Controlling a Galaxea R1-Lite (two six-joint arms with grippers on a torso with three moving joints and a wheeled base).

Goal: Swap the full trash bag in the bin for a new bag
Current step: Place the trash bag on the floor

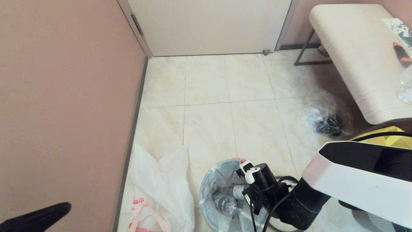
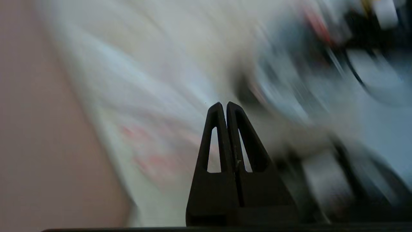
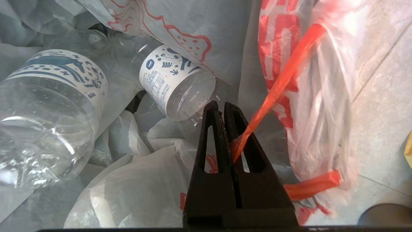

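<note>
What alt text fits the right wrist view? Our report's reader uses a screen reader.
The right gripper, shut on an orange-red handle of the full trash bag, hangs over the bag's open mouth. Two clear plastic bottles lie inside, and pale floor tiles show alongside.

This looks like a corner of a lived-in room in a home or small flat. Glossy cream floor tiles (image 1: 251,129) run ahead of the right hand (image 1: 246,170) to a pale closed door (image 1: 209,25), with pinkish painted walls (image 1: 64,96) and a dark skirting strip off to its left. To its right stands a light wood-grain counter (image 1: 357,54) on thin metal legs. A small round bin (image 1: 206,196) lined with a printed carrier bag sits right under the hand, and a clear bag of rubbish (image 1: 326,114) lies on the floor beyond it.
</note>
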